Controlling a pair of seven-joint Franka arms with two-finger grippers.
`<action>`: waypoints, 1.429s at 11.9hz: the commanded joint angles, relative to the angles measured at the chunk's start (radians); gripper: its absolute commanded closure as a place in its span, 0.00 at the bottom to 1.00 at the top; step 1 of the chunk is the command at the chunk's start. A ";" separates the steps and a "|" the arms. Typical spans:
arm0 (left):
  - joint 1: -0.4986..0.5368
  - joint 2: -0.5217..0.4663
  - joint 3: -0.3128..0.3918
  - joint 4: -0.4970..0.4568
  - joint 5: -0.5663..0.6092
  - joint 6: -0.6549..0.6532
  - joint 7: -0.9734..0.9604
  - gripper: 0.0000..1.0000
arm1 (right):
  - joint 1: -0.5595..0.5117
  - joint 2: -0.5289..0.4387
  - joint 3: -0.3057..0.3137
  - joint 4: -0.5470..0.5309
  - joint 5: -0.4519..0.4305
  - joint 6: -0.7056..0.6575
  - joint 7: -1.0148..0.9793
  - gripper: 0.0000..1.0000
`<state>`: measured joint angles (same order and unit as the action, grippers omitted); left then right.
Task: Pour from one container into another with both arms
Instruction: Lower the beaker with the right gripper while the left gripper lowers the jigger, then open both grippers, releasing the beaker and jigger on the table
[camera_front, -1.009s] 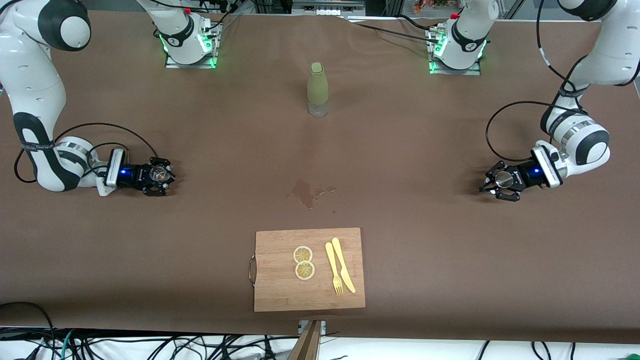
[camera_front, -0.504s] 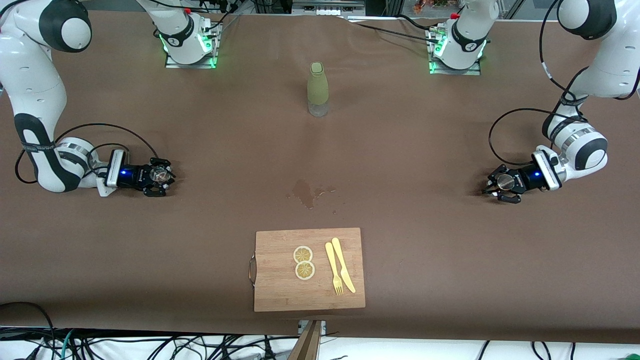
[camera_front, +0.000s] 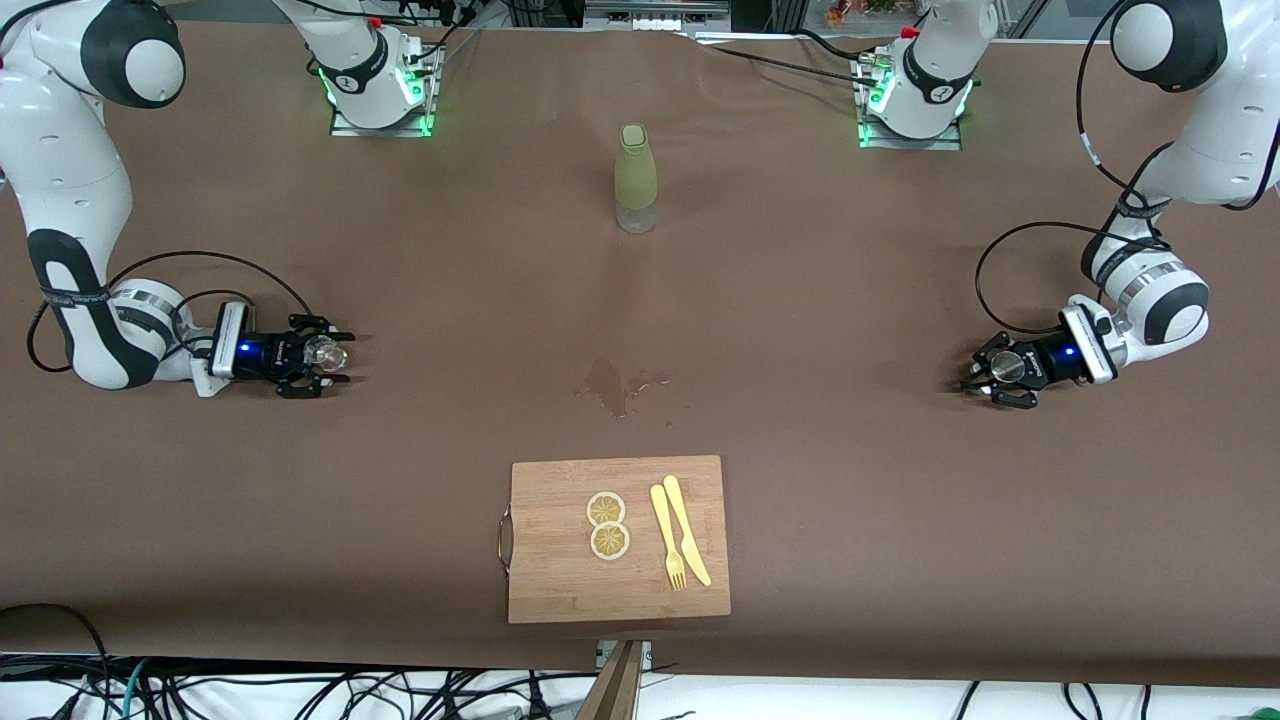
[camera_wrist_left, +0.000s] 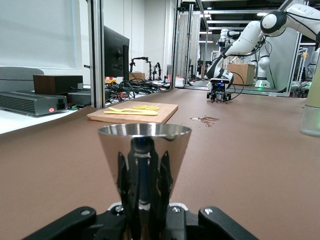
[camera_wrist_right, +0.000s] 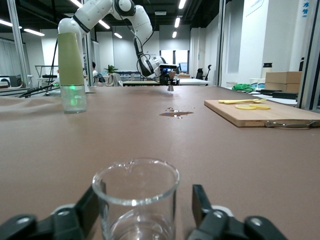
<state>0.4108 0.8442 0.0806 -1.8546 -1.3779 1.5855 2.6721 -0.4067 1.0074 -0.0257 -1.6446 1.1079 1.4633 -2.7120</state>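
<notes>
Both vessels stand on the bench, well apart, so the pour has yet to begin, or is over. The right gripper (camera_front: 322, 353) stands spread around a glass beaker (camera_wrist_right: 135, 200), not clamping it. The left gripper (camera_front: 992, 371) is closed on a steel cup (camera_wrist_left: 144, 170), holding it. Next, the right gripper must draw back. The beaker's contents are unclear.
</notes>
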 joint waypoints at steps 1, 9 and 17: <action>0.006 0.032 0.002 0.041 0.031 -0.035 0.035 1.00 | -0.006 0.022 -0.029 0.040 -0.025 -0.041 -0.006 0.00; 0.006 0.032 0.008 0.041 0.033 -0.044 0.040 0.54 | -0.006 -0.257 -0.091 0.022 -0.293 0.037 0.255 0.00; 0.006 0.030 0.037 0.061 0.045 -0.059 0.034 0.00 | 0.224 -0.660 -0.082 -0.089 -0.635 0.305 1.117 0.00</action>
<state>0.4119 0.8635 0.1036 -1.8332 -1.3768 1.5579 2.6942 -0.2459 0.4429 -0.1078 -1.6520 0.5440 1.7077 -1.7703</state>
